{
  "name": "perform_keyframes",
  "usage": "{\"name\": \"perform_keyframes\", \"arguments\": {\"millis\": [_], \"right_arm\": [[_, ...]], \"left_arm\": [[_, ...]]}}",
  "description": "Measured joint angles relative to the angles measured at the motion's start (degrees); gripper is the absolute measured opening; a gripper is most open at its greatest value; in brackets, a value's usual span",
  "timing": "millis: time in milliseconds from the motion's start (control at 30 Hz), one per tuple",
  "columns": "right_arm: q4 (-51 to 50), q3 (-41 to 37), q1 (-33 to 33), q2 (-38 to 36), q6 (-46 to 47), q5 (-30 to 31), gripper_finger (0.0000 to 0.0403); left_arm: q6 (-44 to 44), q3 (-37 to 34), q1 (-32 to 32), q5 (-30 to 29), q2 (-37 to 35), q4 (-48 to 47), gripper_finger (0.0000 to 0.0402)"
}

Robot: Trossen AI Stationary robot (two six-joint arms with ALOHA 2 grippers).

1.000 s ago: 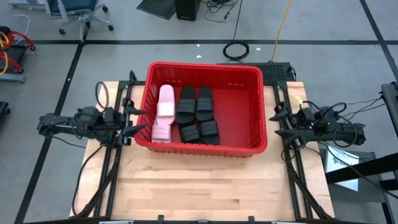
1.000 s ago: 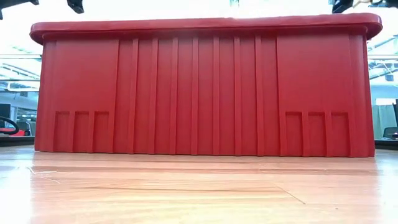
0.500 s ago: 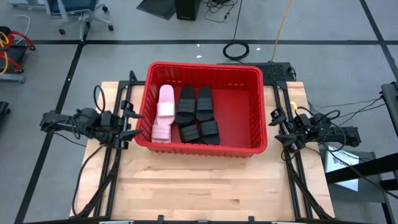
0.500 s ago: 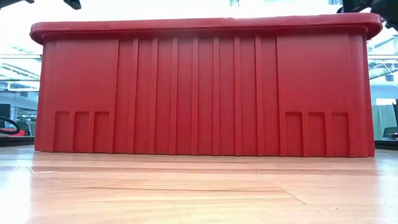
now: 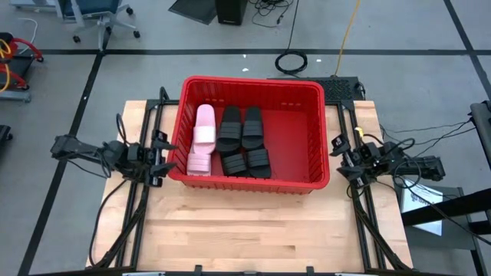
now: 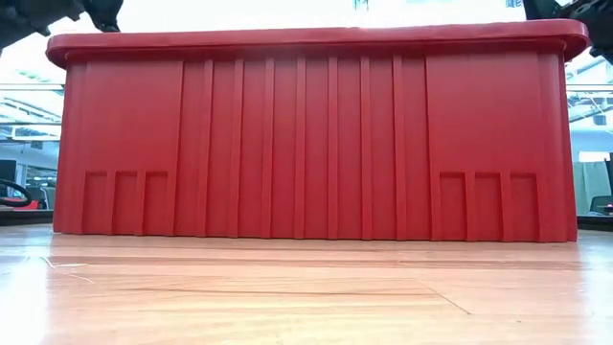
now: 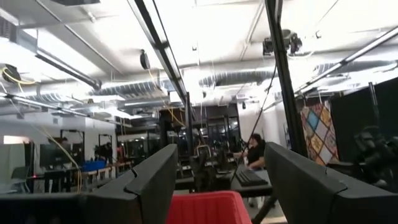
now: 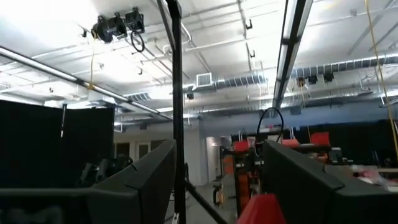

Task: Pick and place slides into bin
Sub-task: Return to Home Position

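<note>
Left arm: raised at the table's (image 5: pixel 253 226) left edge, left gripper (image 5: pixel 159 151) beside the bin (image 5: pixel 253 81), jaws spread, empty.
Right arm: right gripper (image 5: pixel 338 158) at right edge, jaws spread.
Slides (image 5: pixel 244 139): lay inside the bin.

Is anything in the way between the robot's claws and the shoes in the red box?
Only the walls of the bin. The left gripper sits outside its left wall and the right gripper outside its right wall, both open and empty. The slides lie inside on the bin's floor, and nothing covers them from above.
</note>
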Motion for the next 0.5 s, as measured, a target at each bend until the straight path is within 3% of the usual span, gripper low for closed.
{"name": "perform_keyframes", "arguments": {"millis": [100,233,500], "right_arm": [[-2.57,-0.03,0.0,0.0,-0.81,0.44,0.0232],[-7.49,-0.09,0.02,0.02,-0.74,6.74,0.023],[-14.37,-0.16,-0.01,0.02,-3.7,14.16,0.0228]], "left_arm": [[0.65,-2.65,0.0,-0.01,0.03,2.6,0.0248],[1.56,-5.33,0.0,-0.31,0.01,6.15,0.0248],[1.69,-5.36,-0.02,-0.63,0.14,2.04,0.0248]]}}
